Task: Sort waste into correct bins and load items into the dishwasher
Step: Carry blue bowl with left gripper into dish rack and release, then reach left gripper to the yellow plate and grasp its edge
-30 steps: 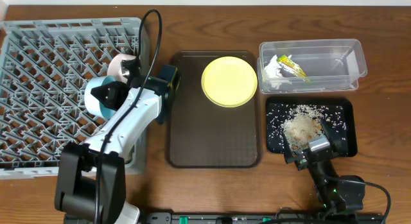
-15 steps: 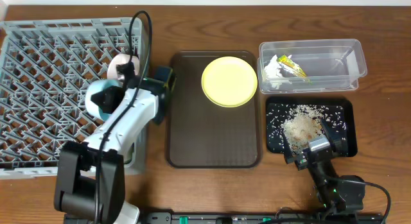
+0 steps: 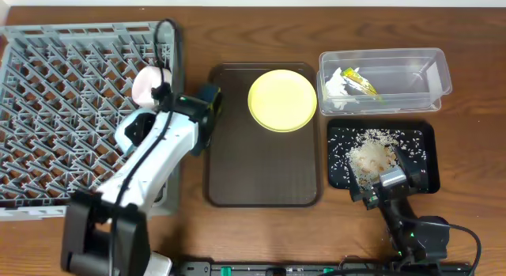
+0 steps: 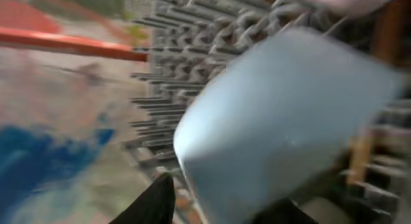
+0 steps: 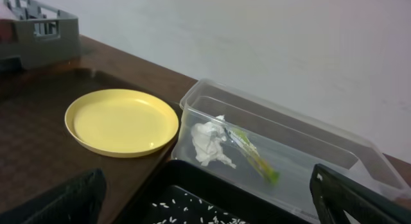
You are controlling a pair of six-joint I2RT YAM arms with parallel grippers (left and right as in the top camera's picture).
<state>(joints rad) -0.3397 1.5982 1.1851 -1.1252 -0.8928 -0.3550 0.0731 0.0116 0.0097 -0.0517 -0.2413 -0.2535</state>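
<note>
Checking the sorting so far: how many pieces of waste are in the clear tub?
3. A crumpled white tissue sits at the left end of the clear tub; a green-and-orange wrapper lies just right of it. A whitish piece also shows at the right end.

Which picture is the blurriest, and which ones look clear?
Left wrist view: smeared all over, the blue bowl and the rack just streaks. Overhead view: sharp and evenly lit, the yellow plate crisp. Right wrist view: clear too, the tissue showing plainly through the tub.

plate (image 3: 282, 100) yel | rack (image 3: 63, 86) gry lattice | bin (image 3: 427, 132) blk | tray (image 3: 261, 165) brn | bowl (image 4: 282, 121) lt-blu
</note>
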